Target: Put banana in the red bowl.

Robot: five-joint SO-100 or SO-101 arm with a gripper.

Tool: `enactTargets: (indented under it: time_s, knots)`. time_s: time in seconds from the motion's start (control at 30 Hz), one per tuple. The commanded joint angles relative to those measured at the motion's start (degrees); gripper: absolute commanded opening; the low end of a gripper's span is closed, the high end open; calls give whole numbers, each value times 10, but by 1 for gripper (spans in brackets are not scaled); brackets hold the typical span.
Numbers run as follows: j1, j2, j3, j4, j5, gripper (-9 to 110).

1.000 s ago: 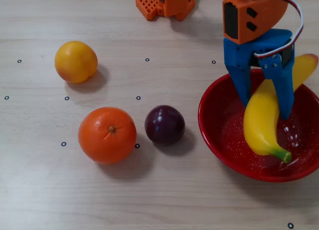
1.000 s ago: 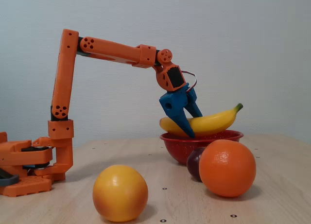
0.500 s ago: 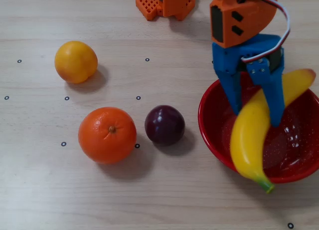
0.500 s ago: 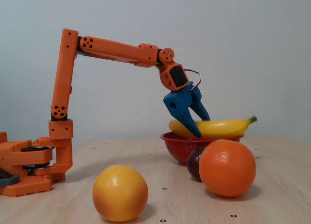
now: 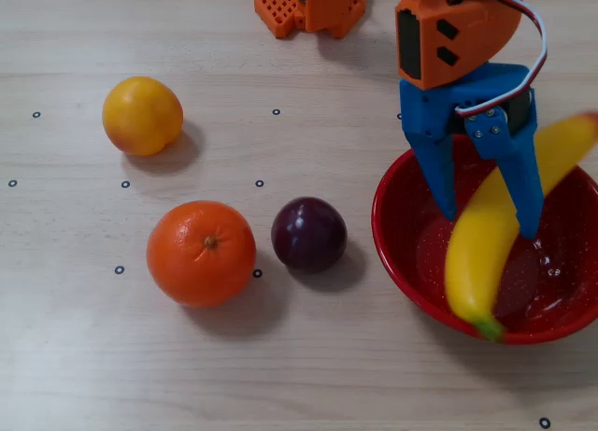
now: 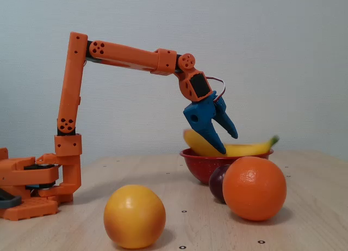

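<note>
Look at your gripper [image 5: 489, 227] in the overhead view: the two blue fingers [image 5: 433, 160] point down into the red bowl [image 5: 404, 253], spread apart with the banana [image 5: 486, 235] passing between them. In that view the banana runs diagonally — its orange-red end up beyond the bowl's far right rim, its green stem tip down over the near rim — and it looks slightly blurred. You cannot tell from either picture whether the fingers press on the banana or stand clear of it, so treat the grip as unknown; the jaws look moderately wide rather than pinched. In the fixed view the gripper [image 6: 225, 143] hangs from the orange arm [image 6: 130, 56] with its tips at rim level, and the banana [image 6: 239, 149] lies across the top of the red bowl [image 6: 198, 165], its green tip sticking up past the right rim. Elsewhere on your wooden table [image 5: 280, 375], the overhead view shows an orange [image 5: 201, 253] just left of a dark plum [image 5: 308, 234], which sits near the bowl's left side but apart from it, and a yellow-orange fruit [image 5: 142, 115] farther back on the left, well apart from the bowl.
</note>
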Motion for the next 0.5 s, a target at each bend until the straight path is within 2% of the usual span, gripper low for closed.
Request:
enactTargets:
  time_s: [0.0, 0.33, 0.47]
  knots:
    - [13, 46, -84, -6, -8, 24]
    - [15, 81, -107, 52, -6, 0]
    - [18, 103, -108, 76, 5, 0]
